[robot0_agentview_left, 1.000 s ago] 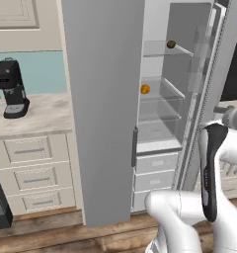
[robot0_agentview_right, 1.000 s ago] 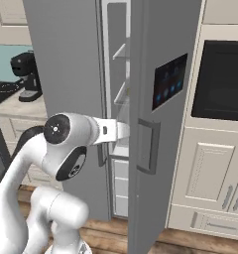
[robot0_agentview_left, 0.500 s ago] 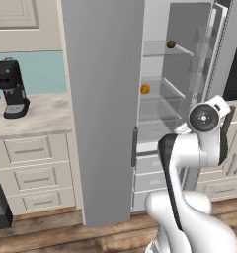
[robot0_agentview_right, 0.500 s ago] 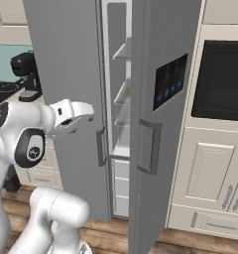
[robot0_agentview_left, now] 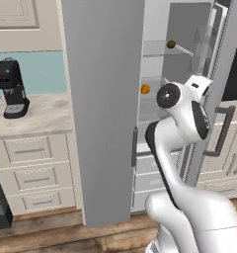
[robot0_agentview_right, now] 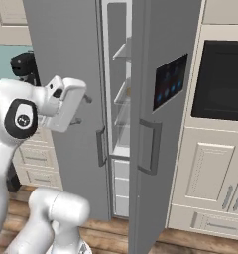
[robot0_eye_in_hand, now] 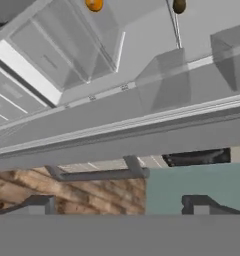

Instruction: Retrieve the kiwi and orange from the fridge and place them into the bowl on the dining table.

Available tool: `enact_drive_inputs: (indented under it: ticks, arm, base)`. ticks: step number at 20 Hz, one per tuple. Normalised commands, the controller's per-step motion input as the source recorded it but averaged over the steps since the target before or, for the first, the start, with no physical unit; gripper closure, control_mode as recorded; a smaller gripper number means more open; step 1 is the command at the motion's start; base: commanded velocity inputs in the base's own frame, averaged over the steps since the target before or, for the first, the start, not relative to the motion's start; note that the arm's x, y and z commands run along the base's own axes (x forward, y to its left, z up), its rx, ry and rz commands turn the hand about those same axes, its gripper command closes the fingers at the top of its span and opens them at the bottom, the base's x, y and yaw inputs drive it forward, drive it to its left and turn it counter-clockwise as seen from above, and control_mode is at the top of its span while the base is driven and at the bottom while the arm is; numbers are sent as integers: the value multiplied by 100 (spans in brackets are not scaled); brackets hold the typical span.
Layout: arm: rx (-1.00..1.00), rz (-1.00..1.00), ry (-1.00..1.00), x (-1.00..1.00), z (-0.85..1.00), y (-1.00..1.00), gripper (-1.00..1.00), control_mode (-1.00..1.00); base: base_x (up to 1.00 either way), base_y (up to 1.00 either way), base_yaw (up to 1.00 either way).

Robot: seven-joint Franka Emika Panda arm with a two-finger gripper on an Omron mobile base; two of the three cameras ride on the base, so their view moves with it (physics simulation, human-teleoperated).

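I count one fridge (robot0_agentview_left: 105,108), two doors. One orange (robot0_agentview_left: 145,89), one kiwi (robot0_agentview_left: 171,44) inside. One coffee maker (robot0_agentview_left: 11,89) far left. One black oven (robot0_agentview_right: 223,82) right.

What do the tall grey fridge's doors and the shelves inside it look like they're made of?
The tall grey fridge doors look like matte painted or brushed metal: flat, even grey with no glare, though this leaves it open. The see-through shelves look like glass or clear plastic: the white back wall shows through them.
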Motion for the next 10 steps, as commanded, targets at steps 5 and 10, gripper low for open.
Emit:
enact_drive_inputs:
  ticks: [5, 10]
  arm:
    - [-15, -1, 36, 94, 0, -15, -100, -100]
    - [-8, 0, 27, 90, 0, -32, -100, -100]
  base:
    - [0, 0, 0]
    - [0, 0, 0]
